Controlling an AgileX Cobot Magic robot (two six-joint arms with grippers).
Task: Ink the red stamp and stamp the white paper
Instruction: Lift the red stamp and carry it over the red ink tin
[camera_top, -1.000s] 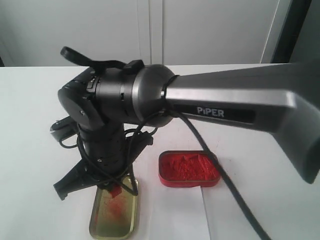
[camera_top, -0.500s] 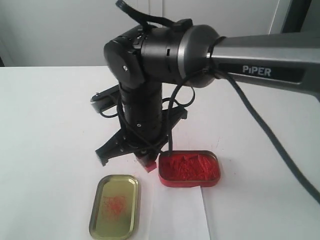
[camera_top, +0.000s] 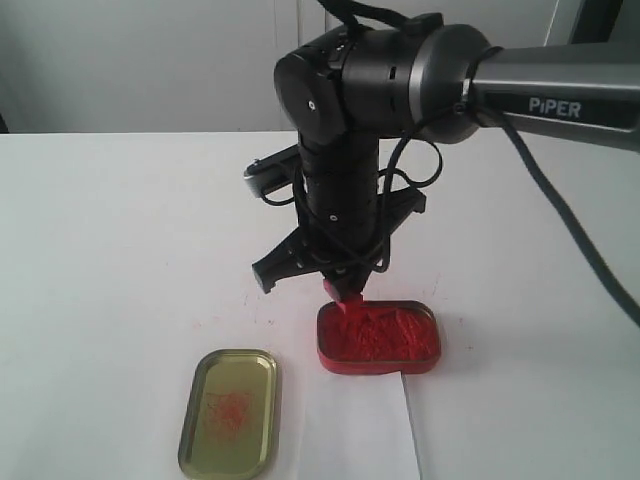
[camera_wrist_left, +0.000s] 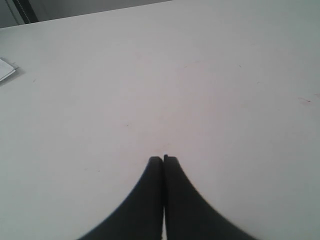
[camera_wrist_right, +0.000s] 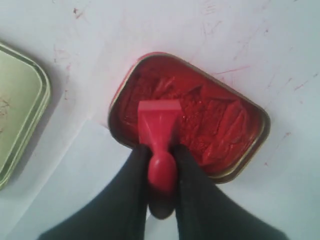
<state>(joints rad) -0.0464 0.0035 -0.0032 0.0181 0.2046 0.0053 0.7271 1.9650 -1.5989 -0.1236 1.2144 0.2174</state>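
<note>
the white tabletop (camera_top: 100, 250) took up most of every view, marked with faint red smudges around the work area. the right arm (camera_top: 400, 70), dark grey and black, reached in from the right of the exterior view and bent straight down over the middle of the table. the white paper (camera_top: 345, 435) lay flat at the near edge of the exterior view, between the gold lid (camera_top: 230, 412) and the red ink tin (camera_top: 375, 363), its far corner just beside the tin. the lid lay open side up, left of the paper, with red smears on its inside. the tin sat well apart from the lid, full of rough red paste. the right gripper (camera_wrist_right: 161, 151) pointed down and pinched the red stamp (camera_wrist_right: 159, 125) by its knob handle. the stamp hung upright, its square base in the air above the end of the tin nearer the lid. the left gripper (camera_wrist_left: 163, 160) hovered over bare table, its jaws pressed together on nothing.
</note>
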